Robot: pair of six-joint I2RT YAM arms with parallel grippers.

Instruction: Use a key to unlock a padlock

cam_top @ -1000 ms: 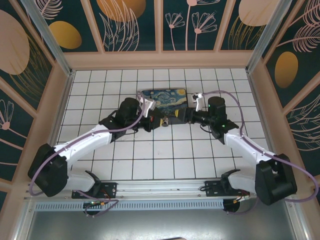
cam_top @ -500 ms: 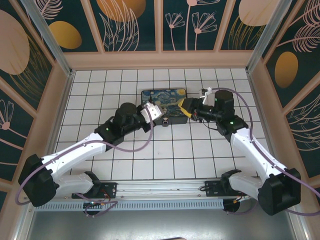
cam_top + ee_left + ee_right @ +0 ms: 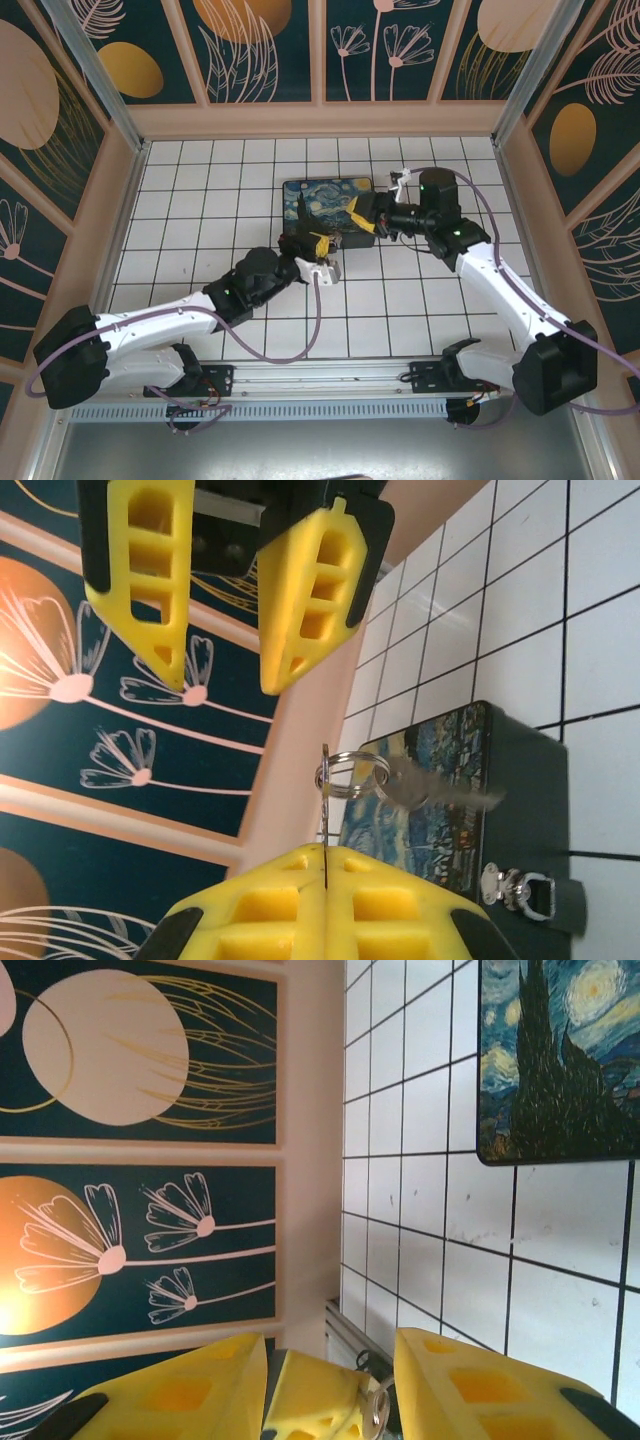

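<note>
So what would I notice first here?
The painted box with its swirly blue-and-yellow starry lid, in the middle of the tiled table. At its near edge the bright yellow left pincer pinches a thin key, and the right pincer hangs open at its right end.

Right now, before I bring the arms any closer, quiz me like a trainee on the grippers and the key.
1. True or false: the left gripper is shut on the thin grey metal key, seen edge-on.
2. Which painted thing lies on the white tiles beyond the key's small silver ring?
3. The right gripper is: A) open and empty; B) shut on the key; C) shut on the ring.
Key: 1 true; 2 the dark box with the blue-yellow painted lid; 3 A.
</note>
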